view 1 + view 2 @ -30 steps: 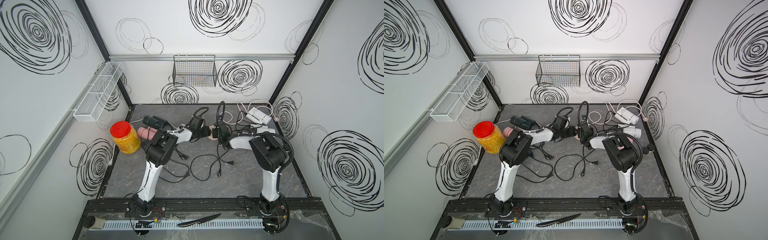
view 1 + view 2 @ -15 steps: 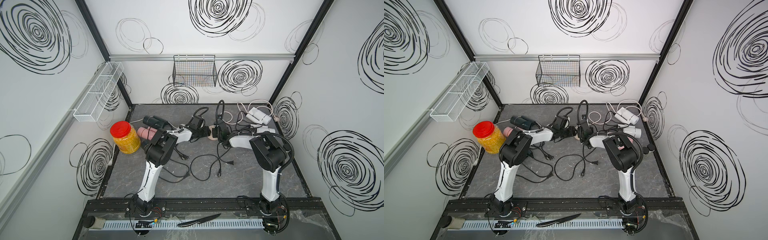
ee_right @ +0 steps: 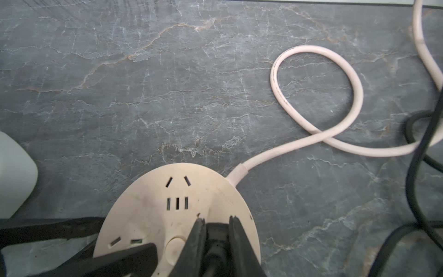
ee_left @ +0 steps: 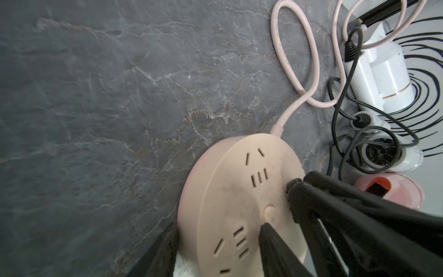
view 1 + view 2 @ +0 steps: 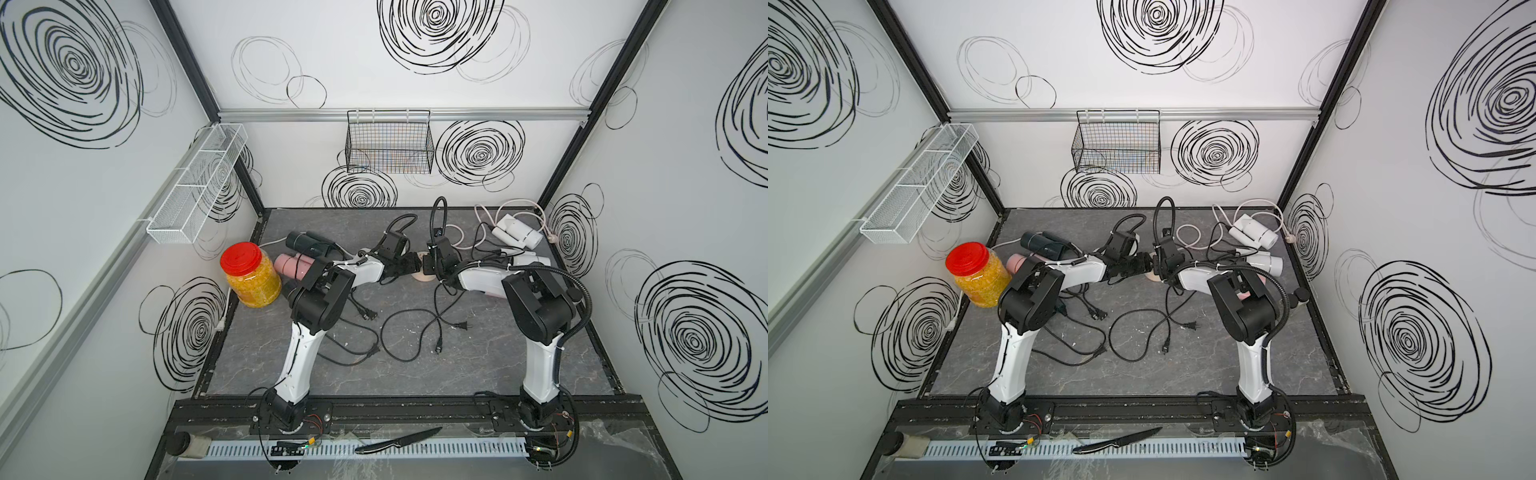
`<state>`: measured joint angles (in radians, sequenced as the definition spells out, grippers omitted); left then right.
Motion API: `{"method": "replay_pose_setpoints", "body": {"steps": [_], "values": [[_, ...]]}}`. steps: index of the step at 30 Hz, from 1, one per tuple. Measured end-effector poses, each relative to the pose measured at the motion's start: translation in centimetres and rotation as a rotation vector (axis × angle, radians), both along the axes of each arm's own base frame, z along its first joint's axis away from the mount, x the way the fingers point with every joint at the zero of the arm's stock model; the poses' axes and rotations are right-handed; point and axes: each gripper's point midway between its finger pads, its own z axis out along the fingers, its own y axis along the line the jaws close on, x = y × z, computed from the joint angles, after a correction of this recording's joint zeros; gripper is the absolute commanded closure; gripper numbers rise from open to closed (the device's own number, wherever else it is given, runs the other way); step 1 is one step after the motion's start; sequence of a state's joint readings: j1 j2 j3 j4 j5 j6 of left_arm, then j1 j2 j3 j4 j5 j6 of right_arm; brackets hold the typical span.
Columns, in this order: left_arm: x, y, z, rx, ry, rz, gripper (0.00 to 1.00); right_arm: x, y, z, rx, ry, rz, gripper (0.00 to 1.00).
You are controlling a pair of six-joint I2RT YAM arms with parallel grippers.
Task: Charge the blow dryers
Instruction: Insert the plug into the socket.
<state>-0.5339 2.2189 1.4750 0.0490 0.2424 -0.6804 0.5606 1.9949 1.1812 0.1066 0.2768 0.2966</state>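
Tools meeting at mid-worktop over the round socket hub [image 3: 153, 215]. Reading from the left, the dark blow dryers [image 5: 309, 246] and a pink blow dryer [image 5: 289, 264] lie by the left wall. Several loose plugs [image 5: 461, 325] lie unconnected on the open worktop [image 5: 478, 374] in front. Next comes your left tool [image 4: 218, 225], at medium width and clamped across the hub's rim. One finger is against the side wall and the other on the top face beside the centre button [image 4: 269, 212], so the hub is braced. Your right tool [image 3: 217, 218] is narrow, its jaws set close on either side of a black plug [image 3: 217, 237] that stands on the hub's face. You cannot tell whether the pads bear on the plug or stand just clear, and the prongs are hidden. Farthest right, the white blow dryers [image 5: 517, 232] rest near the back corner. The step in hand appears to be seating this plug in the hub. The other sockets in view are empty, so most of the task seems to remain. For the next move, confirm that the plug is fully home and spread the right tool only enough to clear it. Lift away cleanly with the hub braced, then reach for one of the loose plugs.
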Motion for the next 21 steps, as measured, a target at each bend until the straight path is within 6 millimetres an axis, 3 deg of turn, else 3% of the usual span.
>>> {"method": "replay_pose_setpoints", "body": {"steps": [5,14,21], "values": [[-0.1,0.0,0.0,0.001,0.002,0.0,0.41,-0.3,-0.1,0.0,-0.004,0.037,0.01,0.73],[-0.1,0.0,0.1,0.001,0.002,0.001,0.41,-1.3,-0.4,0.2,0.003,0.152,0.055,0.53],[0.0,0.1,0.1,0.002,0.003,0.002,0.41,-3.0,-1.3,0.5,-0.013,0.229,0.074,0.57]]}}
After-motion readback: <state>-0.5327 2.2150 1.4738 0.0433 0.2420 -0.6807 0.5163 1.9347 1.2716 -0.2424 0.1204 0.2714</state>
